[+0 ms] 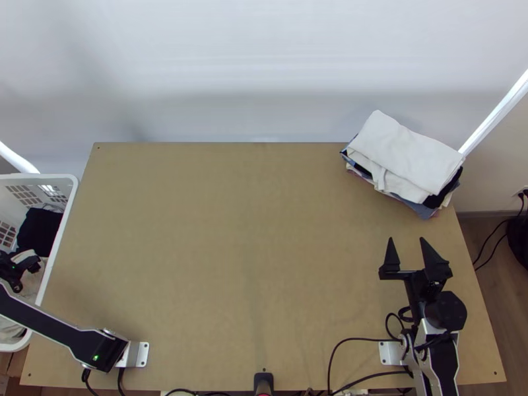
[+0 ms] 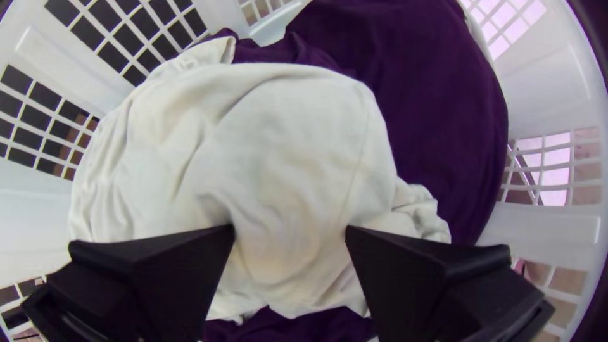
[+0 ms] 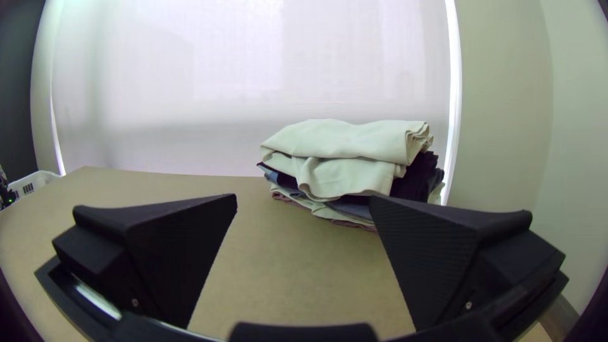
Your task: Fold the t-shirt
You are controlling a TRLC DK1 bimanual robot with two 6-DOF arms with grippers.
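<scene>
T-shirt cloth (image 2: 297,152), cream-white and soft-looking, lies loosely bunched in a white plastic laundry basket (image 1: 53,177) at the left side of the light wooden table (image 1: 251,251). Its upper surface swells in a rounded hump, with shallow creases running down from it, a seam-like line along one side and smaller, crumpled folds at the edges. Around and below it lies a smoother, dark purple cloth (image 2: 443,126), which looks nearly black in the top view. The basket walls are smooth plastic broken by panels of square lattice.

The left hand (image 1: 26,263) is down in the basket, above the cream cloth. In its own wrist view, the left hand (image 2: 290,229) stands wide, its two flat black fingers well apart with pale fabric visible between them; whether the tips touch the cloth I cannot tell.

The right hand (image 1: 406,240) is over the right part of the table, pointing toward the far edge and apart from the stacked clothes. It too is wide and holds nothing; fine ribbing shows on its black, wedge-shaped fingers (image 3: 437,247).

A stack of folded clothes (image 1: 402,155) rests at the table's far right corner: a thick cream-white piece on top, with dark, blue-grey, pale and mauve layers below, their edges uneven.
</scene>
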